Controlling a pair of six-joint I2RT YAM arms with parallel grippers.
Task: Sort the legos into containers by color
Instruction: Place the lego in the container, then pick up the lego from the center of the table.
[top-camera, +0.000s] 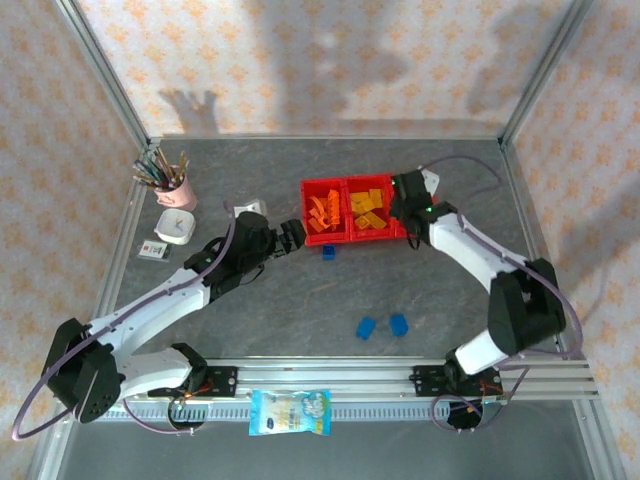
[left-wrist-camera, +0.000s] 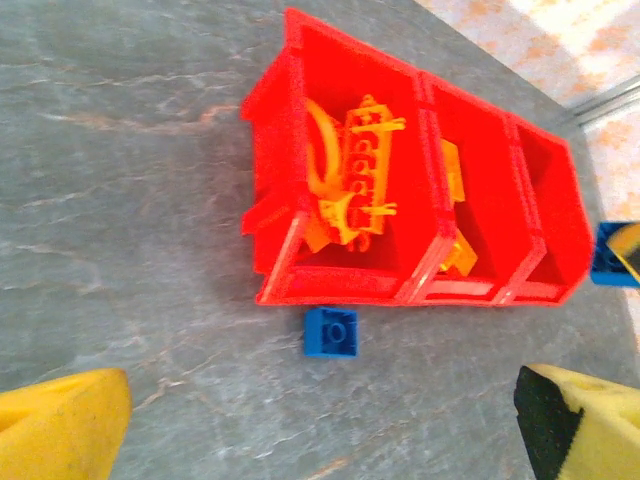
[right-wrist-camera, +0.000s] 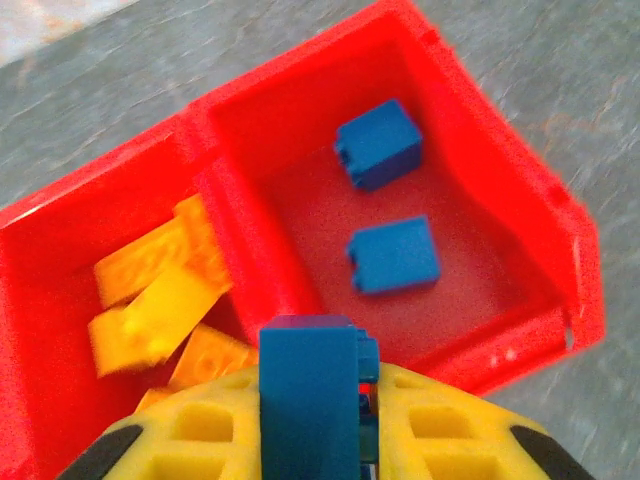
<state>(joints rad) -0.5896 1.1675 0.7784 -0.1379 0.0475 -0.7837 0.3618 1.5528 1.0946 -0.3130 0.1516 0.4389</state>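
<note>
Red containers (left-wrist-camera: 272, 150) hold orange legos (left-wrist-camera: 365, 160), yellow legos (right-wrist-camera: 165, 310), blue legos (right-wrist-camera: 395, 255); grey marbled table (left-wrist-camera: 120, 200).

No text is legible: print on the packet (top-camera: 290, 412) at the table's (top-camera: 300, 300) near edge and the small card (top-camera: 154, 250) by its left edge is too small.

Grey marbled table (top-camera: 300, 300), orange-flowered walls (top-camera: 320, 60)
</note>
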